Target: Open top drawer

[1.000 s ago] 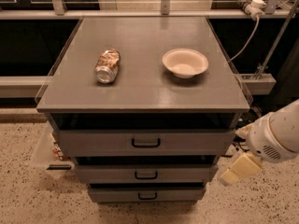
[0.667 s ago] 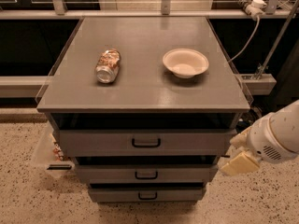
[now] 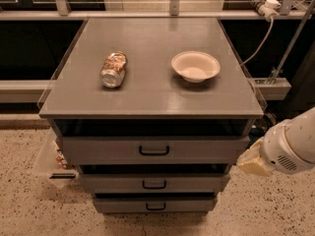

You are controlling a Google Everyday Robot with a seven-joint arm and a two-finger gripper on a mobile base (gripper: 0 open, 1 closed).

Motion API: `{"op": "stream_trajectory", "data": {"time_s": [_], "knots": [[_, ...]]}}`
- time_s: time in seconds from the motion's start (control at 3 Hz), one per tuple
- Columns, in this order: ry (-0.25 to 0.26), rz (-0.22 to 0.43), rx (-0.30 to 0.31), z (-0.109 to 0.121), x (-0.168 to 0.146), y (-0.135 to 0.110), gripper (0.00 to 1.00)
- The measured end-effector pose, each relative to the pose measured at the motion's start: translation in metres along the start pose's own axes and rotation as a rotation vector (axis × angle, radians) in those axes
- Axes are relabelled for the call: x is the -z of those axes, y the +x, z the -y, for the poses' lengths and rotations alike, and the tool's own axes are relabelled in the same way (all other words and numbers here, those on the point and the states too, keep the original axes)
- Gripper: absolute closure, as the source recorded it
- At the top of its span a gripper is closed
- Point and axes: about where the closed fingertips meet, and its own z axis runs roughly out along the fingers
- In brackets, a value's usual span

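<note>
Quick update: over the last second the end effector (image 3: 253,160) is staying at about the same height and creeping a bit inward. It's now hanging right by the right end of the top drawer (image 3: 98,150), below the worktop's (image 3: 147,100) front-right corner. It's nearly shut and still closing. The drawer isn't budging, its front is sitting under the worktop's front edge same as before, and the handle (image 3: 154,151) at centre is going untouched. So I'm reading this as still approaching. I'm guessing it needs to swing left to that handle.
</note>
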Motion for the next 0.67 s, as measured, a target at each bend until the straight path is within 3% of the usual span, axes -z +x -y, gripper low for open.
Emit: {"op": "stream_trajectory", "data": {"time_s": [0.33,0.67], "knots": [[0.044,0.059,-0.003,-0.031,0.003,-0.006,1.0],[0.056,0.152,-0.081,-0.08,-0.028,0.006,1.0]]}}
